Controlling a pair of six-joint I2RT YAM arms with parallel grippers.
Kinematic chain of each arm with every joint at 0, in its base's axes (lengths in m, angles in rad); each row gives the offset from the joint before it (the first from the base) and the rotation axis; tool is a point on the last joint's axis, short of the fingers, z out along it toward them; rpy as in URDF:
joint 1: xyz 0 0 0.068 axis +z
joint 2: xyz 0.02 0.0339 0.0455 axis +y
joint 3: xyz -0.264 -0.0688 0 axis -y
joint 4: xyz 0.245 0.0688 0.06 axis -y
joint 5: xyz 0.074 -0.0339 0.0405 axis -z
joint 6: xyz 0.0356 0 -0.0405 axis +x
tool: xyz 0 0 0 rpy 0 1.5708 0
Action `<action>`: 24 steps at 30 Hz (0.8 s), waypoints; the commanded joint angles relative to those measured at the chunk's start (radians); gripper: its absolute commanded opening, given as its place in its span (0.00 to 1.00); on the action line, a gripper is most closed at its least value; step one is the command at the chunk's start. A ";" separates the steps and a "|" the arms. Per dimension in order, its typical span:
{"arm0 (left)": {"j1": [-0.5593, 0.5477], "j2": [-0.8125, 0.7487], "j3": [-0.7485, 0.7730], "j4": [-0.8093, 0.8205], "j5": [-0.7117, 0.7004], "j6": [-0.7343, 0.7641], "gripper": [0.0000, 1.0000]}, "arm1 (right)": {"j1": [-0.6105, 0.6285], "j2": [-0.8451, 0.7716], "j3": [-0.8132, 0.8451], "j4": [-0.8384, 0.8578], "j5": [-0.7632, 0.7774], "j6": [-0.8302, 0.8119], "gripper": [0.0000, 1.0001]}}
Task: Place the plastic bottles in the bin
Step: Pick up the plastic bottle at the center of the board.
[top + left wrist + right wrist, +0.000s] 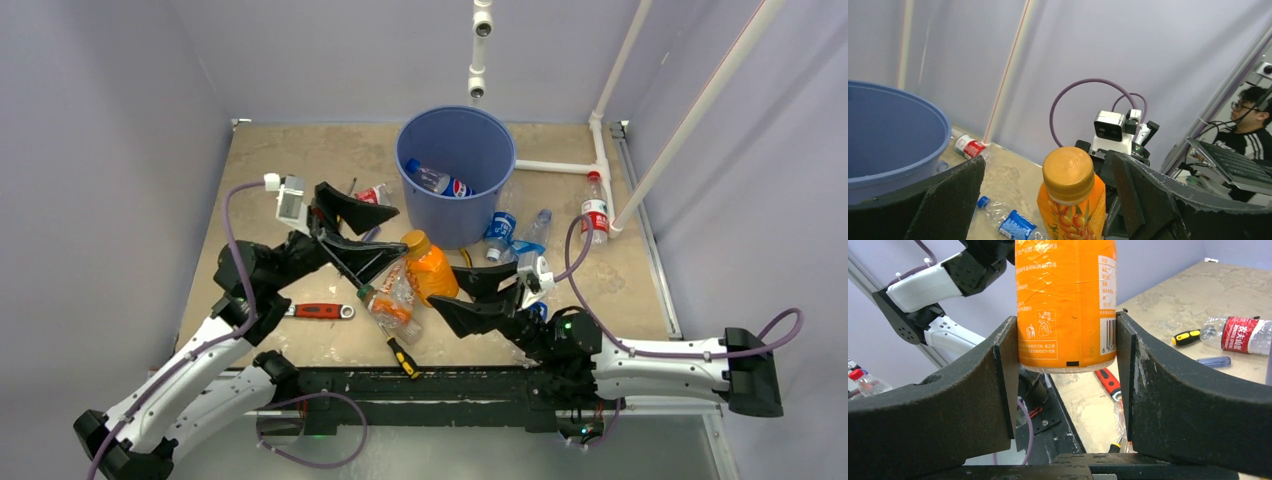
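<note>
Orange plastic juice bottle (1065, 295) is clamped between both pads of the right pincer (1065, 335), on the near side of the large round blue plastic bin (455, 150). Left pincer (397, 235) gapes wide, just short of the bottle's cap. Clear blue-labelled bottle (435, 182) lies inside the bin.

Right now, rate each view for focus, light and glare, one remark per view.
Top external: soft, even light, faint shadows, bin sharp. Left wrist: orange bottle cap crisp, left fingers slightly soft, wall washed pale. Right wrist: the bottle's label is sharp with a faint sheen on its wrap, while the right fingers are dark and show little detail.
</note>
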 commanded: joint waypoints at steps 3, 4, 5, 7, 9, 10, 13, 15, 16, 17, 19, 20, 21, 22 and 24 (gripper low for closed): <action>-0.001 0.062 -0.022 0.157 0.138 -0.126 0.96 | 0.002 0.026 -0.008 0.109 -0.002 -0.022 0.32; 0.000 0.069 -0.024 0.163 0.147 -0.134 0.95 | 0.002 0.032 -0.007 0.115 -0.001 -0.022 0.32; -0.001 0.075 -0.024 0.165 0.152 -0.136 0.95 | 0.002 0.040 -0.004 0.120 -0.003 -0.022 0.32; -0.006 0.085 -0.023 0.165 0.156 -0.138 0.93 | 0.002 0.056 0.000 0.133 -0.008 -0.021 0.32; -0.016 0.090 -0.024 0.164 0.156 -0.137 0.91 | 0.002 0.076 0.004 0.144 -0.012 -0.018 0.32; -0.022 0.092 -0.024 0.162 0.153 -0.137 0.90 | 0.002 0.084 0.007 0.146 -0.014 -0.018 0.32; -0.042 0.097 -0.018 0.156 0.151 -0.132 0.82 | 0.002 0.102 0.013 0.152 -0.015 -0.014 0.32; -0.052 0.098 -0.016 0.151 0.153 -0.126 0.75 | 0.002 0.109 0.015 0.153 -0.016 -0.011 0.32; -0.056 0.098 -0.015 0.149 0.155 -0.121 0.72 | 0.003 0.110 0.015 0.154 -0.015 -0.009 0.32; -0.061 0.097 -0.015 0.145 0.155 -0.119 0.68 | 0.002 0.112 0.016 0.156 -0.014 -0.007 0.33; -0.066 0.095 -0.015 0.137 0.155 -0.116 0.67 | 0.002 0.113 0.014 0.160 -0.010 -0.003 0.33; -0.068 0.095 -0.016 0.132 0.155 -0.115 0.67 | 0.002 0.112 0.011 0.164 -0.007 0.000 0.33; -0.070 0.095 -0.017 0.128 0.154 -0.115 0.68 | 0.002 0.111 0.010 0.167 -0.003 0.002 0.33; -0.073 0.094 -0.019 0.126 0.153 -0.114 0.69 | 0.002 0.110 0.007 0.173 0.000 0.004 0.33; -0.080 0.092 -0.023 0.120 0.150 -0.112 0.69 | 0.002 0.110 0.004 0.190 0.003 0.004 0.33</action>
